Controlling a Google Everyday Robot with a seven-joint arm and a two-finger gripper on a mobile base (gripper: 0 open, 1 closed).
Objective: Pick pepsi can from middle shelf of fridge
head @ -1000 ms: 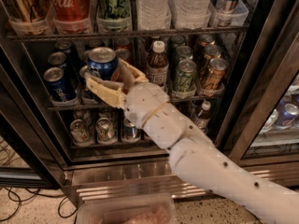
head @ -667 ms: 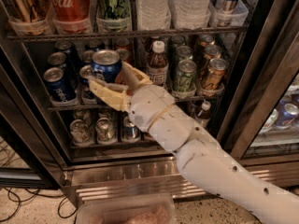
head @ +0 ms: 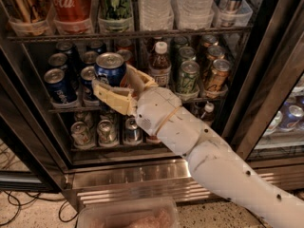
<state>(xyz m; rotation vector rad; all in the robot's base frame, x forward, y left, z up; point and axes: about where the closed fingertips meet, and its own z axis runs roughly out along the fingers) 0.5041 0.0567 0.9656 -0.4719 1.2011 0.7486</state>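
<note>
The fridge stands open in front of me with its dark frame and steel louvred base. The middle shelf holds blue, red, green and copper cans and a white-capped bottle. My gripper is shut on the pepsi can, a blue can with a silver top, and holds it upright just in front of and slightly above the shelf's front edge. One cream finger lies under and across the can's front; the other sits behind it to the right. Another pepsi can stands at the shelf's left.
The top rack carries tall cans and water bottles. The bottom rack holds smaller cans. Green cans and copper cans sit right of the bottle. A clear plastic tray lies below. Cables trail on the floor at left.
The gripper with the pepsi can has shifted right and slightly outward from the shelf, drawing the can clear of its row. The arm has pulled back with it.
</note>
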